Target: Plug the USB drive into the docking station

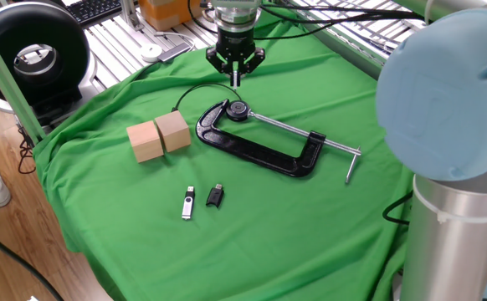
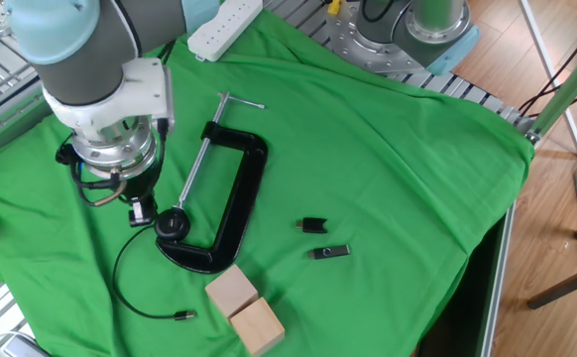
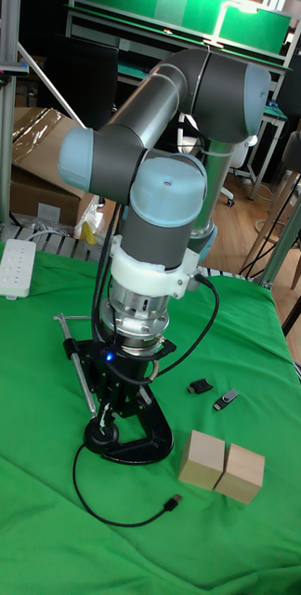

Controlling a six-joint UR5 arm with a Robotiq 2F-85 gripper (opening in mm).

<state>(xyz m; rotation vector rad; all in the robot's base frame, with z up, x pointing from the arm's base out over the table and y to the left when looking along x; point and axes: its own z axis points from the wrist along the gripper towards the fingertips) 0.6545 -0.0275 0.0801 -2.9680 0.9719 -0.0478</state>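
Gripper [image 1: 237,77] hung above the far end of the C-clamp [image 1: 264,142], near the round hub, on the green cloth [image 1: 310,226] over the counter. Fingers [image 2: 142,210] looked pressed together, perhaps around something thin, but the views were too small to be sure, so whether they held anything couldn't be told. USB drive [image 1: 187,202], silver, lay flat near the front edge of the cloth, just beside a small black adapter [image 1: 215,196], well apart from the gripper. Two wooden blocks [image 1: 160,136] sat touching each other near the drive and the clamp. The docking station looked to be the round hub at the clamp; the loose USB plug [image 3: 172,503] lay near the blocks.

Judgement: reach step not yet on target. To do it well, the arm needed to line up anything it might be holding with the port of the round hub and come down straight. Snagging the cable was the risk.
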